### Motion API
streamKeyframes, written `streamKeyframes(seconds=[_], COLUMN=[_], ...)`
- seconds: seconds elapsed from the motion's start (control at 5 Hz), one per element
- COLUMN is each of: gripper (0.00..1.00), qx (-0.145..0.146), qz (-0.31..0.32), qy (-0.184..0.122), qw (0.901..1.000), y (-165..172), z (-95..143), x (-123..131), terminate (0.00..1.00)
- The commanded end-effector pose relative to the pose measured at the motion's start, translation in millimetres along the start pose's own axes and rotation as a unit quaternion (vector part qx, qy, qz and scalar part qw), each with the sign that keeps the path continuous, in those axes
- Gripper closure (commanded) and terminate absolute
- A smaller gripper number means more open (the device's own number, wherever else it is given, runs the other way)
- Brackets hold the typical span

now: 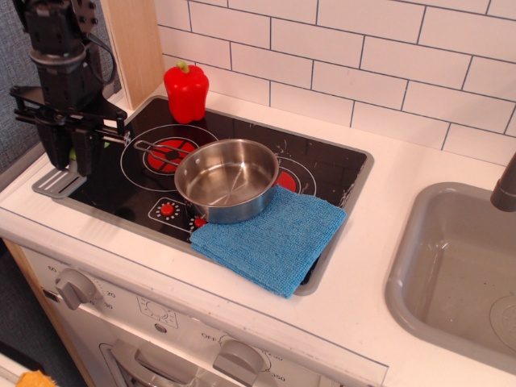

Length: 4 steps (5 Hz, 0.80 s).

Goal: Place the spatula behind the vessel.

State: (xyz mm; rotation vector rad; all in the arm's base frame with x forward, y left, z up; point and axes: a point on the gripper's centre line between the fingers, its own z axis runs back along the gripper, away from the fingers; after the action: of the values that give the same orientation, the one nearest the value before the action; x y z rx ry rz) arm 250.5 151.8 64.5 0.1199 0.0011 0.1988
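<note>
Now, spatula [56,182] gripped in pincer [69,161], blade protruding below

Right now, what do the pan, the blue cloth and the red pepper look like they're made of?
The pan looks like polished stainless steel, since its walls mirror the surroundings. The blue cloth seems to be soft microfibre or terry: fuzzy, matte, slightly rumpled. The red pepper is probably moulded plastic, smooth and glossy with uniform colour, though painted wood can't be ruled out.
</note>
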Motion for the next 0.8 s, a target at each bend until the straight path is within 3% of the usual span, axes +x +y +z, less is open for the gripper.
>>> streamKeyframes(seconds=[0.0,0.2,0.4,0.6], gripper=[1.0,1.0,1.0,1.0], qx=[-0.037,-0.056,-0.059,-0.055], qz=[-0.097,-0.134,-0.178,-0.184], qy=[-0.049,-0.058,-0.062,-0.063], qw=[0.9934,0.9877,0.9804,0.9793], y=[-54,-99,-149,-180], z=[31,37,49,55], x=[42,70,106,131], terminate=[0.0,0.0,0.0,0.0])
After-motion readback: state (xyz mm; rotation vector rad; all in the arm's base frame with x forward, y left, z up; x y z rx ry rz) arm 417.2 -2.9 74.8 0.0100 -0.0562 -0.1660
